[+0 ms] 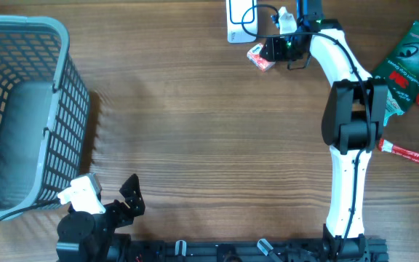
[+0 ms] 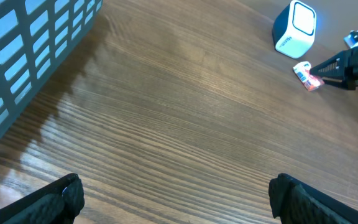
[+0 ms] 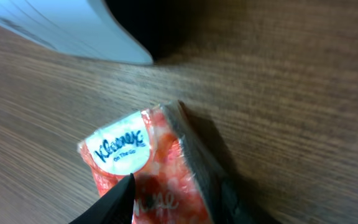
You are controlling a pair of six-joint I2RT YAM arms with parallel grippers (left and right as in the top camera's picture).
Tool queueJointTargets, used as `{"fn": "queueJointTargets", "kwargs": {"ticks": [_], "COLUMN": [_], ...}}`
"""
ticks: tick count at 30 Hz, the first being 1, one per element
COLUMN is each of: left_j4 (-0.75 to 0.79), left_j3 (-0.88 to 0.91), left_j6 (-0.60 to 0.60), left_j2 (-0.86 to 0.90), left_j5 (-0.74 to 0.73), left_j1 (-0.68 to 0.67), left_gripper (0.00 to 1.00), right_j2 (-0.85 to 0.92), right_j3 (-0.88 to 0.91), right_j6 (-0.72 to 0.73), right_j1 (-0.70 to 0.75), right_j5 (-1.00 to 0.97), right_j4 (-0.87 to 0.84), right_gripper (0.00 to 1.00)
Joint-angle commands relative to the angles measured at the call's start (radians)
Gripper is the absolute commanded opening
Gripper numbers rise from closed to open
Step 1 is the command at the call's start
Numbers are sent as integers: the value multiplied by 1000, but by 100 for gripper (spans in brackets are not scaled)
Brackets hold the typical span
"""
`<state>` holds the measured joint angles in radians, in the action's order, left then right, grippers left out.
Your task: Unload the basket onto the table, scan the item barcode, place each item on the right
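Overhead view: a tissue pack [image 1: 260,60] lies flat on the wooden surface [image 1: 195,124], just beside the white scanner [image 1: 236,22], on the side of it nearer the robot. The pack's long axis runs on a slant: one short end points toward the scanner, the other away from it toward the robot's right. Right wrist view puts the round white label at the end nearer the scanner. The right pincer [image 1: 267,53] sits astride the pack, one dark finger [image 3: 114,202] overlapping its printed face and the other along the opposite long edge — whether they actually pinch it I cannot tell. Well apart from the scanner, the left pincer [image 2: 176,186] is spread wide.
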<state>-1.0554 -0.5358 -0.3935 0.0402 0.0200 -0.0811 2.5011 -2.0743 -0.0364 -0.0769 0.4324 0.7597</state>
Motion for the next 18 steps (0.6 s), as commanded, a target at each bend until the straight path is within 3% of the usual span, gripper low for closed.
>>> {"fn": "queueJointTargets", "kwargs": {"ticks": [1, 4, 5, 7, 12, 15, 18], "left_j4": [2, 2, 2, 2, 2, 2, 2], "left_j3": [1, 1, 1, 1, 1, 1, 1], "left_j6": [20, 20, 20, 20, 20, 20, 20], "left_j2": [-4, -4, -4, -4, -4, -4, -4], "left_j5": [-4, -4, -4, -4, -4, -4, -4], "left_j1": [6, 6, 6, 6, 6, 6, 6], "left_gripper": [100, 100, 100, 100, 100, 100, 100], "right_j2": [18, 37, 45, 61, -8, -134, -239], "right_j3": [-5, -5, -5, -5, -37, -43, -43], "right_j6": [-69, -69, -67, -65, -68, -97, -123], "right_j1": [-1, -3, -3, -3, -2, -2, -11], "right_j5": [-14, -15, -14, -14, 22, 139, 134], "right_j4": [49, 75, 79, 82, 117, 89, 42], "right_gripper": [44, 38, 31, 4, 4, 4, 4]}}
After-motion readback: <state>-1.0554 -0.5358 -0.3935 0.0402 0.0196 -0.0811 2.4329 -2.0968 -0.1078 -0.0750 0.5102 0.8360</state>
